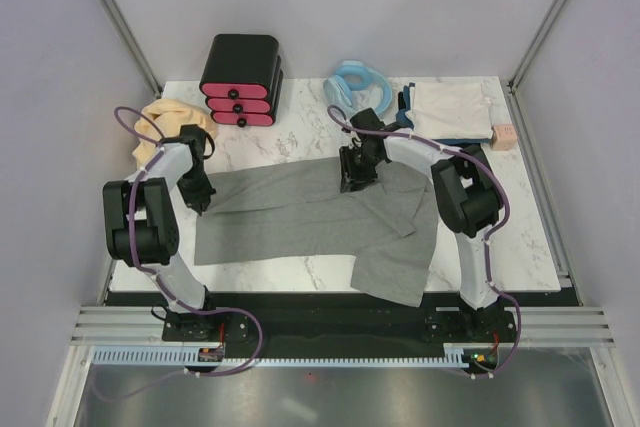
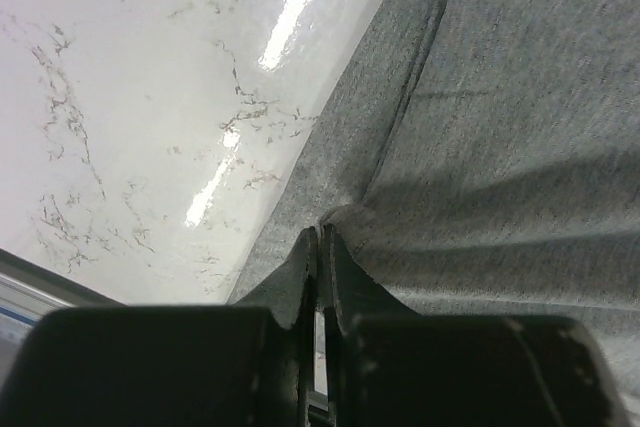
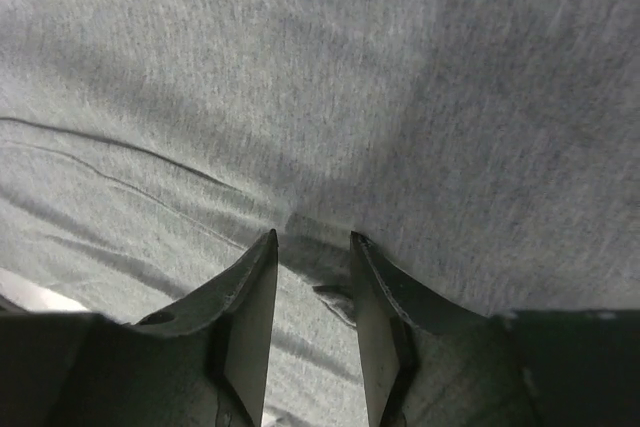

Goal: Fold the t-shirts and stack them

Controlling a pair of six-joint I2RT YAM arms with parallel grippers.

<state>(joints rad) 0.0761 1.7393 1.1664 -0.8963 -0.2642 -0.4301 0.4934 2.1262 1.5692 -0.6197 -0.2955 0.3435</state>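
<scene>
One grey t-shirt point(image 1: 300, 219): left tool point(image 2: 321, 234) clenched on its left edge; right tool point(image 3: 312, 239) half-open, tips touching it.

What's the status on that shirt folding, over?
Left hand shut, pinching grey t-shirt at left edge. Right hand open, pressed down on its middle. Shirt spread across table. Nothing lying on it.

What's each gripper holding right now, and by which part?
Left gripper pinches the grey t-shirt at its side edge. Right gripper holds nothing yet: its jaws stand apart around a small ridge of the same shirt's cloth.
</scene>
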